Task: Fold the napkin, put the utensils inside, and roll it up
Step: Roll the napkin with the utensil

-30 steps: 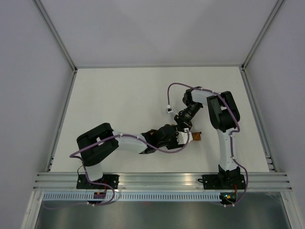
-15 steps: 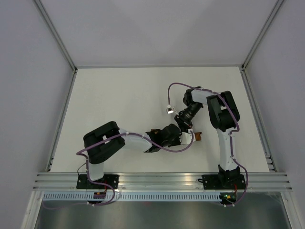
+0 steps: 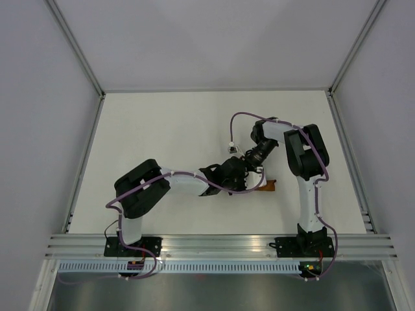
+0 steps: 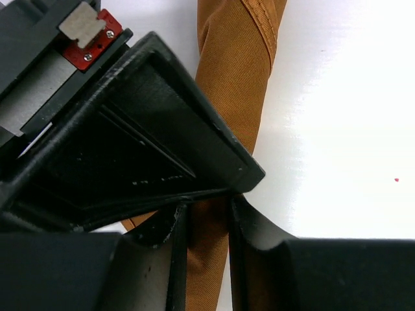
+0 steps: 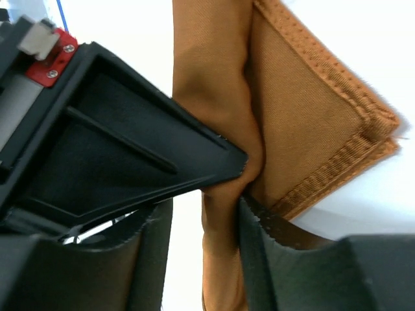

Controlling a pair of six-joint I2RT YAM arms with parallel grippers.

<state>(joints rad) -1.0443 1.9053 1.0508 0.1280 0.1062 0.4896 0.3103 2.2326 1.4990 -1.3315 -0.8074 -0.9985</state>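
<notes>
On the white table (image 3: pixel 162 129), right of centre and toward its near edge, your two arms meet over the napkin (image 4: pixel 237 78). It is a rust-orange woven cloth with stitched hems, gathered into a narrow roll. From the overhead camera you see only a short orange end of it, poking out to the right from under the two black wrists. The wrists sit close together, the left arm reaching across from the left and the right arm bending in from the far side.

In the left wrist camera, your left gripper (image 4: pixel 209 240) has the roll running lengthwise between its black fingers. The cloth fills the narrow gap and touches both inner faces, so these jaws are closed on the napkin. Beyond the fingers the roll runs away across the table, past the black body of the other gripper in the upper left.

In the right wrist camera, your right gripper (image 5: pixel 204 227) straddles the same cloth with its jaws partway open. The roll rests against one finger, and a strip of white table shows between the cloth and the other finger, so nothing is clamped. A flat, folded, hemmed corner of the napkin lies just beside the roll.
</notes>
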